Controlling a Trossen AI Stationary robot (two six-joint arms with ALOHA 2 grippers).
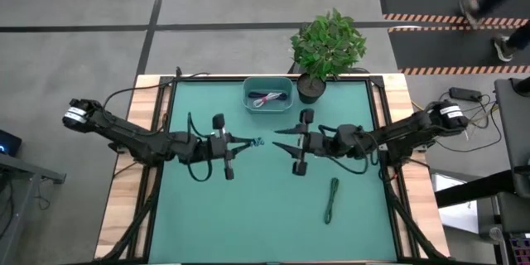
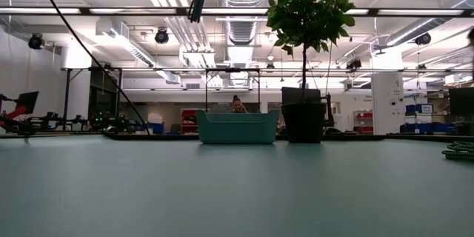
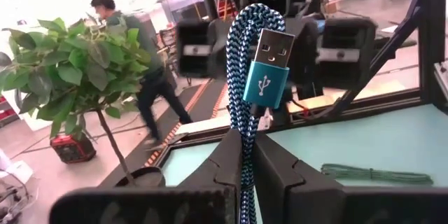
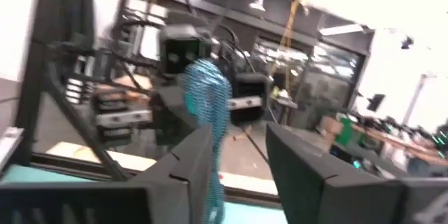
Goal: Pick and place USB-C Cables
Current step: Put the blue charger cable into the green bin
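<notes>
Between the left gripper (image 1: 248, 142), clamped on the bundled blue cable (image 3: 253, 77), and the spread, empty right gripper (image 1: 281, 139) facing it: risk of a dropped cable if released before a firm grip in a handover.

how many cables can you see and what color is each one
Blue cable, held up in the left gripper: 1
Green cable, lying on the mat: 1
White and red cable, in the teal bin: 1
Dark cable, in the teal bin: 1
Total: 4 cables
</notes>
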